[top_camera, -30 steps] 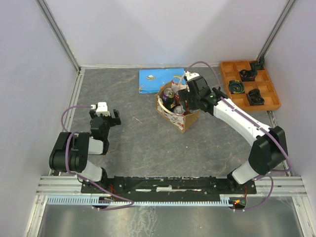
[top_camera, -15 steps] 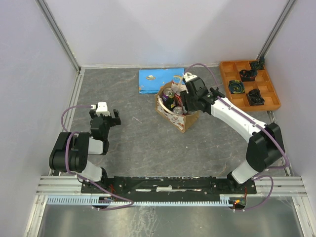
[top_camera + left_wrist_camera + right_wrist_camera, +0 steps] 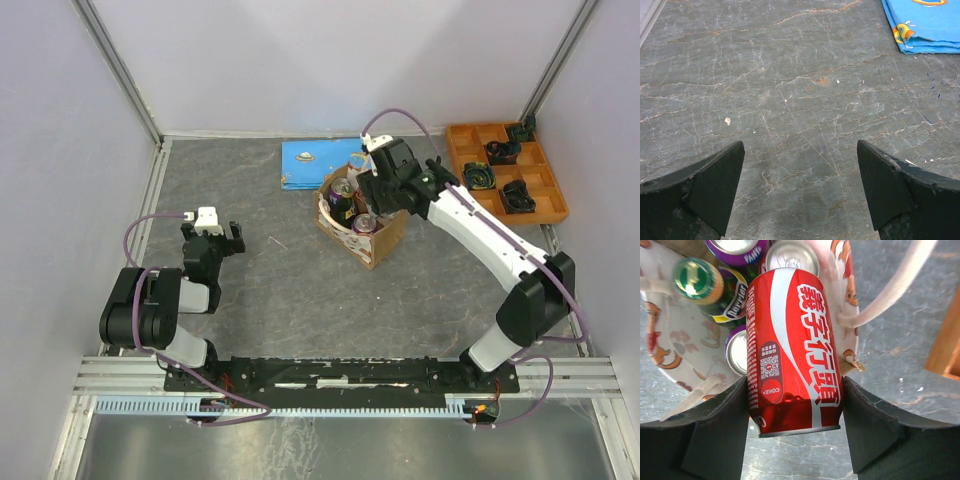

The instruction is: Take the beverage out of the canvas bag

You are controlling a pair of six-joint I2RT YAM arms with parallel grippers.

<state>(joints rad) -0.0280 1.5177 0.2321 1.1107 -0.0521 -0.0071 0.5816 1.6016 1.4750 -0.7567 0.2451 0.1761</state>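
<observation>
- Coke can (image 3: 792, 350), red with white lettering: pinched across its body between the right gripper (image 3: 795, 385) fingers, over the open mouth of the canvas bag (image 3: 378, 240). Cannot tell if its far end clears the rim.
- Other drinks stand upright inside the bag, among them a purple Fanta can (image 3: 737, 247) and a green-topped bottle (image 3: 700, 280).
- Bag stands mid-table, just beside the folded blue cloth (image 3: 315, 163); the orange compartment tray (image 3: 556, 196) lies well apart to the right.
- Left gripper (image 3: 800, 147): fingers spread wide, holding nothing, above the grey stone-patterned table (image 3: 790, 75).
</observation>
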